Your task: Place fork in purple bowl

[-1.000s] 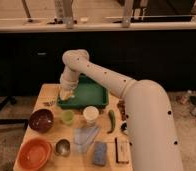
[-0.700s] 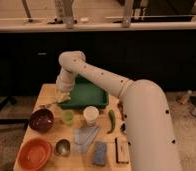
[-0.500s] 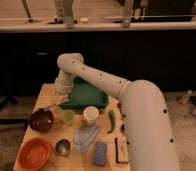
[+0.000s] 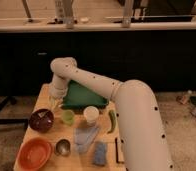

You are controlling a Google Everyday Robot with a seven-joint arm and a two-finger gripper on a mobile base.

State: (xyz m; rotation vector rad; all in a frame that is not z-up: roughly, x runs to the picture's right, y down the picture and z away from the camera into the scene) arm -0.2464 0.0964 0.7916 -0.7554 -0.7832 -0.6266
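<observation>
Fork, small, thin and silvery-grey, shows only as a faint pale glint at the gripper, so I cannot tell for certain that it is held there. The white arm's two-finger gripper hangs low just above the far right rim of the glossy, round, dark purple bowl. The gripper is clamped shut.

The purple bowl stands near the left edge of the light wooden table. Just right of the bowl is a small light-green cup, and beyond that a white paper cup. Behind and to the right of the bowl lies a flat dark-green tray. In front of the bowl sits a larger round orange bowl, with a small steel cup to the front right. Well to the bowl's right lies a long green pepper-like thing.
</observation>
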